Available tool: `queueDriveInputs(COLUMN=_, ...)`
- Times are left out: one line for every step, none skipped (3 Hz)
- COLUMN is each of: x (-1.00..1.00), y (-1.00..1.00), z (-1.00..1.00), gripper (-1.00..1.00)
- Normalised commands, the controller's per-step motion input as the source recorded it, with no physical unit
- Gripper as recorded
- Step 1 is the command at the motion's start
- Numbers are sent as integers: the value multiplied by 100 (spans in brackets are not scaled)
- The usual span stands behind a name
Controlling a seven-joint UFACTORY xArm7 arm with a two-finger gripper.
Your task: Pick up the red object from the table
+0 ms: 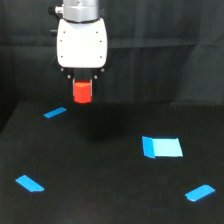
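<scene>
Black curtain backdrop (165, 25) behind matte black table (100, 165). Red object (83, 92): stubby red-orange block, pinched in gripper (83, 85) under white gripper body (82, 42), clear above table. Blue pieces (162, 147) lie below, on both sides of the exterior view.

A: Lighting, overall?
B: Dim surroundings; black table (100, 165) and curtain backdrop (165, 25) swallow most light. Curtain folds barely register.

A: Bright items?
B: White gripper body (82, 43), near overexposed, facing surface washed flat. Red object (83, 92) saturated, edges glowing. Blue pieces (162, 147) vivid, bleeding slightly.

A: Shadows?
B: None distinct on the table.

A: Sharpness?
B: Soft throughout, low resolution; outlines fuzzy, fingertips indistinct against the dark.
</scene>
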Motion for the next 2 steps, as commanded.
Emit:
queueDriveInputs(x=7, y=0, z=-1, gripper=-92)
queueDriveInputs(x=-3, y=-1, z=9, gripper=-95)
